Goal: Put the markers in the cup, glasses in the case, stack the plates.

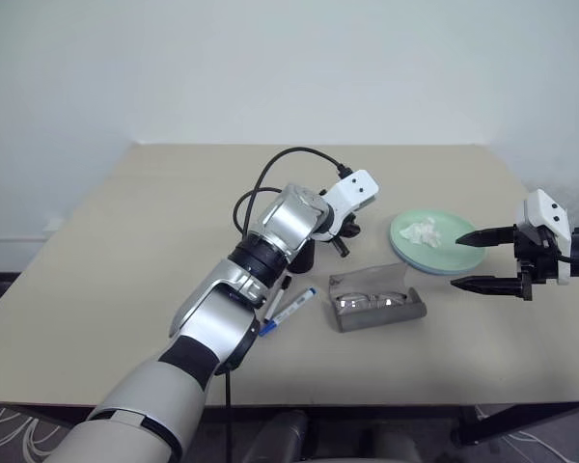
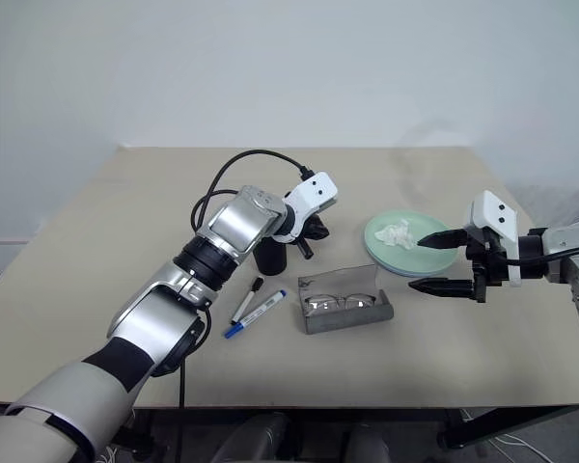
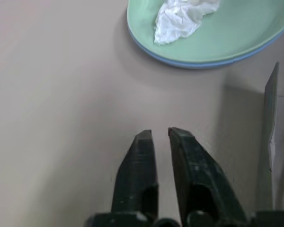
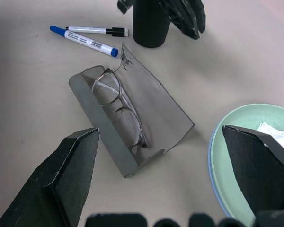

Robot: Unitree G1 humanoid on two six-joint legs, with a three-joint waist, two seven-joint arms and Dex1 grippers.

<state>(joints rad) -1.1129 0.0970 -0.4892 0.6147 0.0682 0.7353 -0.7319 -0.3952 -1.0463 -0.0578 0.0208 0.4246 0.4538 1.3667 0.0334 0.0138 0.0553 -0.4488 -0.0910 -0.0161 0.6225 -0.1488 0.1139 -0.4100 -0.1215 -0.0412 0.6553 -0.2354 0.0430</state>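
Two markers [image 2: 254,308] lay side by side on the table [image 2: 96,241], just left of the cup [image 4: 150,23], beside which the left gripper [image 3: 160,137] hovered, fingers nearly closed and empty. The glasses [image 4: 123,113] rested in the open case [image 4: 146,109]. Right of it the plates [image 2: 386,253] sat stacked, mint on blue, under a tissue [image 2: 396,232], with the right gripper [image 2: 431,263] spread wide nearby.

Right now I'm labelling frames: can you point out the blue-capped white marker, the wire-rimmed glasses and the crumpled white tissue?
blue-capped white marker [image 4: 87,42]: right wrist view, mid-barrel.
wire-rimmed glasses [image 4: 128,124]: right wrist view, a lens.
crumpled white tissue [image 3: 180,19]: left wrist view, its middle.

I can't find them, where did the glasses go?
The glasses lie inside the open grey case near the table's middle, between the two markers on the robot's left and the stacked plates on its right.
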